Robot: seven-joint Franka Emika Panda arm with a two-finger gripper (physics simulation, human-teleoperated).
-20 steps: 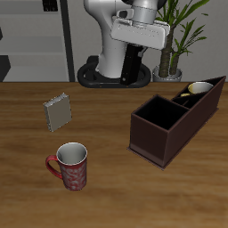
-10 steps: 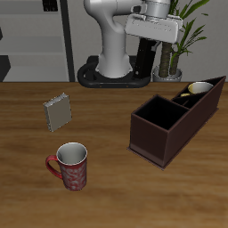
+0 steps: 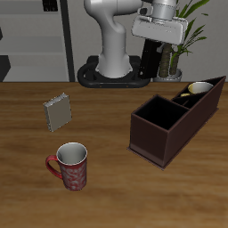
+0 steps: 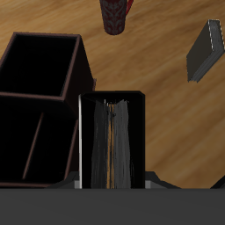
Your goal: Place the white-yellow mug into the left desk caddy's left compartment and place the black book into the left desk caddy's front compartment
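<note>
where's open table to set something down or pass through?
Bare wood between the red mug, the grey booklet and the left desk caddy, plus the strip along the table's front edge. Crowded: the caddy's end section holds the white-yellow mug; the gripper holds the black book above.

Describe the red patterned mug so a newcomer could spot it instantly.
Start at the dark-brown desk caddy, then look across the wooden table toward its front edge. The red patterned mug stands upright there, alone; the grey booklet farther back is flat and ragged-edged.
</note>
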